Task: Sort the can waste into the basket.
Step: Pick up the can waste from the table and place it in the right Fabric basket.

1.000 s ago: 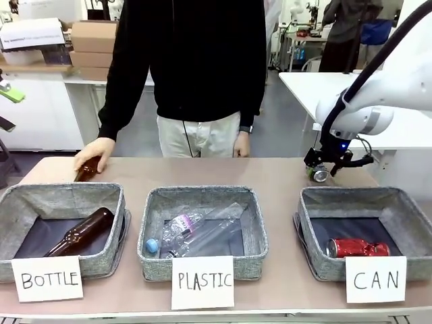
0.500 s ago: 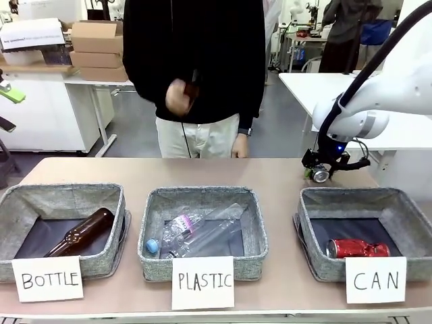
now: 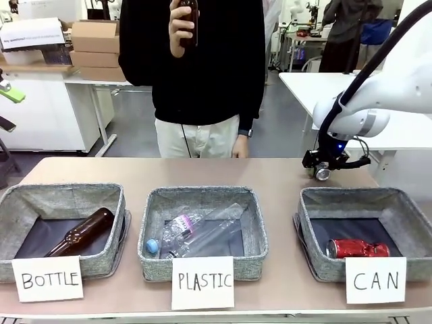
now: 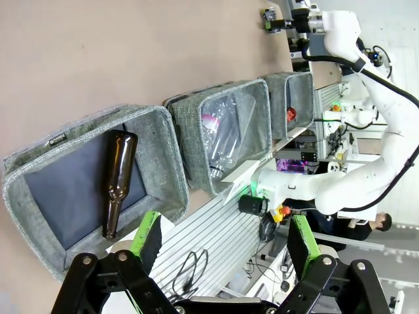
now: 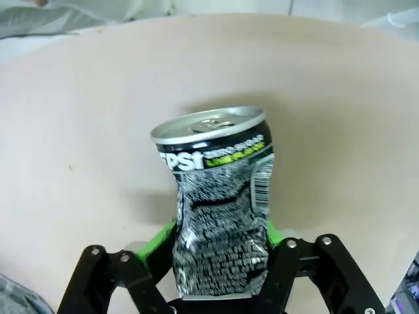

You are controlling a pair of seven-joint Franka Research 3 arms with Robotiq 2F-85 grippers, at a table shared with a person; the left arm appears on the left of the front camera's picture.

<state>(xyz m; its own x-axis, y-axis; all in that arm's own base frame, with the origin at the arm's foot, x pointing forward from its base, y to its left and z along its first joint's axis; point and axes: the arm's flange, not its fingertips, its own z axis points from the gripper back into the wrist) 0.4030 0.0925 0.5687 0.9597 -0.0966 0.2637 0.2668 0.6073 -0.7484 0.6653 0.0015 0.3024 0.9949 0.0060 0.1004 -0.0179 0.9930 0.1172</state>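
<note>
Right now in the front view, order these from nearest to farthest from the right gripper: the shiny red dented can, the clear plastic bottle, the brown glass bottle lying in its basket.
From the right gripper, far right:
1. Shiny red dented can, in the grey woven CAN basket just below it.
2. Clear plastic bottle, middle basket.
3. Brown glass bottle, far-left basket.

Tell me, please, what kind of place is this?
Probably a robotics lab set up for a waste-sorting trial. Three grey baskets with handwritten signs stand on the table, one the CAN basket; white robot arms work here, the right hand gripping a silver can; cardboard boxes sit behind.
</note>
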